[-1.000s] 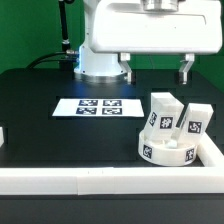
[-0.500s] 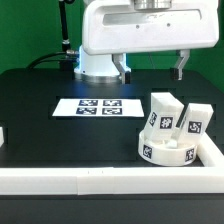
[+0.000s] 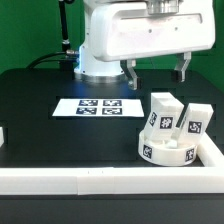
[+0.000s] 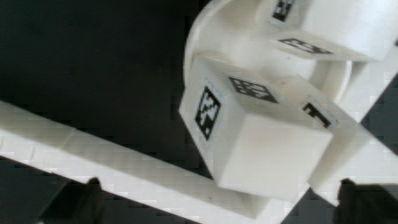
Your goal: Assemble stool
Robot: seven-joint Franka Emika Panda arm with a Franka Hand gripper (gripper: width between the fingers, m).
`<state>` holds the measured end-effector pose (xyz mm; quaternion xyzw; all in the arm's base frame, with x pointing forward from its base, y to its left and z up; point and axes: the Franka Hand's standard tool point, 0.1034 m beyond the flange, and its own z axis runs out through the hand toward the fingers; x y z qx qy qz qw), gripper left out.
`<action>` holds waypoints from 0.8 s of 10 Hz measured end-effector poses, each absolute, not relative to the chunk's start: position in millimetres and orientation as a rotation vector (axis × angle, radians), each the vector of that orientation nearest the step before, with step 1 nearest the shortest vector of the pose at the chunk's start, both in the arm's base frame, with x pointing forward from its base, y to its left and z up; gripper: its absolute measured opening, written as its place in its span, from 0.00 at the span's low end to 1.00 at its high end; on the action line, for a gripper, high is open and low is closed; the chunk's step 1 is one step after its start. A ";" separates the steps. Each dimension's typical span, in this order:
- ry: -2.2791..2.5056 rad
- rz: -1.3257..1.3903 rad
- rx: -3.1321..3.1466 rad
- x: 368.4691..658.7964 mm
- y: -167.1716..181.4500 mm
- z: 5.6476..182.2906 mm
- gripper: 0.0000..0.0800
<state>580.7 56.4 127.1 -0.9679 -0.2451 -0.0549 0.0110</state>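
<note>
Stool parts crowd the border bars' corner, exterior view's right; marker board lies flat; surface elsewhere open

A tagged white leg stands directly ahead of the gripper, in the round seat. A white border bar crosses beneath.

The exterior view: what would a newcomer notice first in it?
The white stool parts stand out, clustered in the corner of the border bars at the exterior view's right: a round seat with tagged legs standing in it. Above hangs the gripper, its jaws open and empty. The marker board lies flat mid-table.
</note>
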 end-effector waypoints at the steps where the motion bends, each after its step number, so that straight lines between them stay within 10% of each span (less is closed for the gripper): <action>1: -0.935 -0.167 -2.990 580.8 53.8 127.0 0.81; 8: -2.151 -0.068 -2.470 585.3 55.4 123.2 0.81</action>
